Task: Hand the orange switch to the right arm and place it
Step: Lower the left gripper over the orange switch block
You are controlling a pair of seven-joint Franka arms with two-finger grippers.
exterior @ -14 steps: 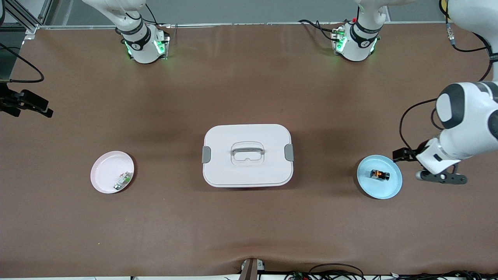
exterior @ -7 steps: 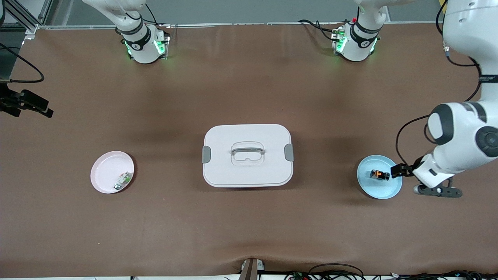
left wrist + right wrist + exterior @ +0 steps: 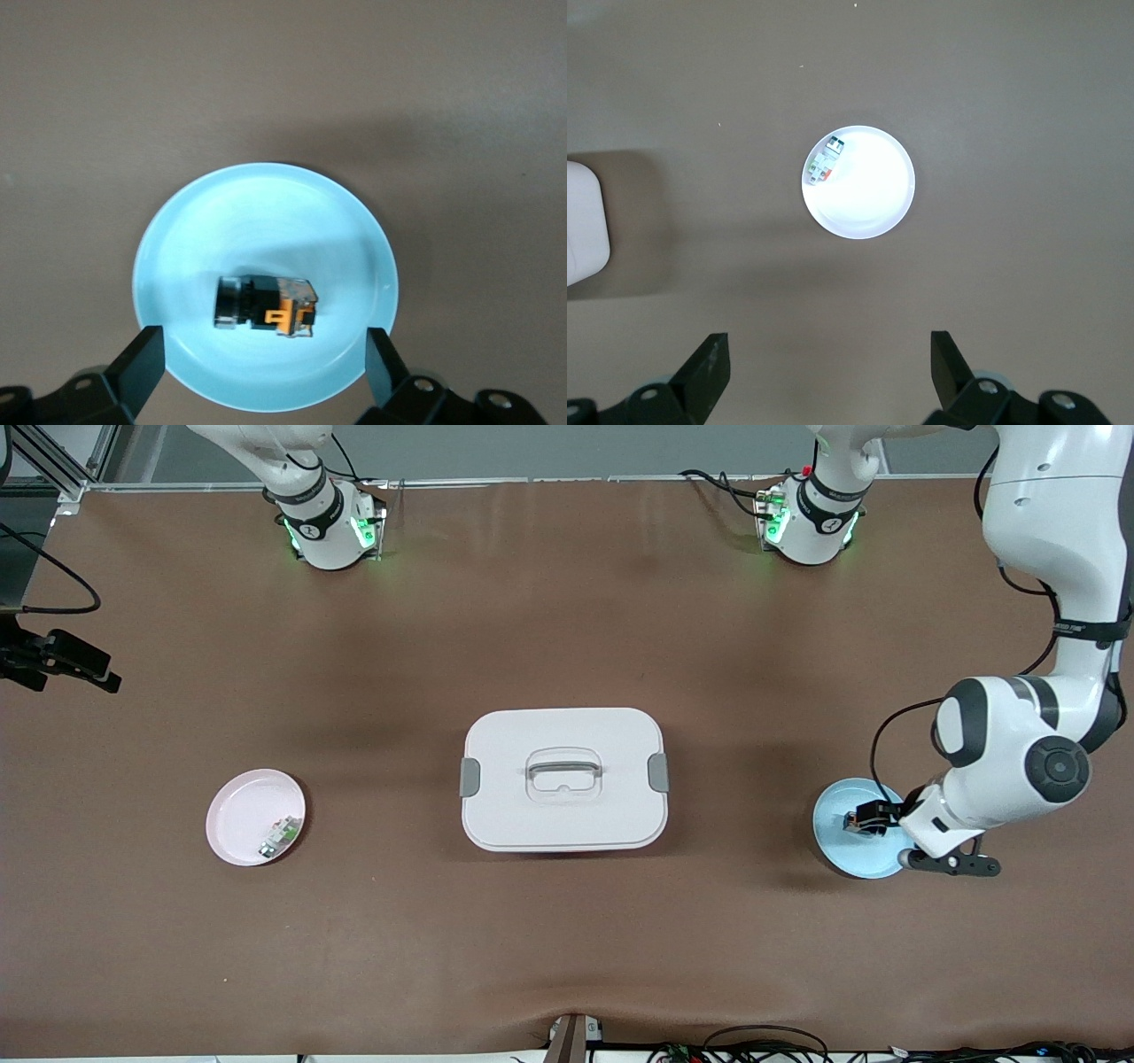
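Fingers spread wide and holding nothing, the left hand (image 3: 262,367) hangs over a blue plate (image 3: 837,846) near the table's edge at the left arm's end, with the orange switch (image 3: 266,305) lying on its side in the plate between the fingers (image 3: 142,365). The right hand (image 3: 829,367), equally open and empty, waits high above a pink plate (image 3: 237,819) carrying a small white-and-green part (image 3: 278,838) toward the right arm's end. A closed white box (image 3: 563,778) sits mid-table.

One camera looked down from high across the table (image 3: 567,957). Wrist cameras looked straight down: the left close over the blue plate (image 3: 266,212), the right higher over the pink plate (image 3: 868,208).
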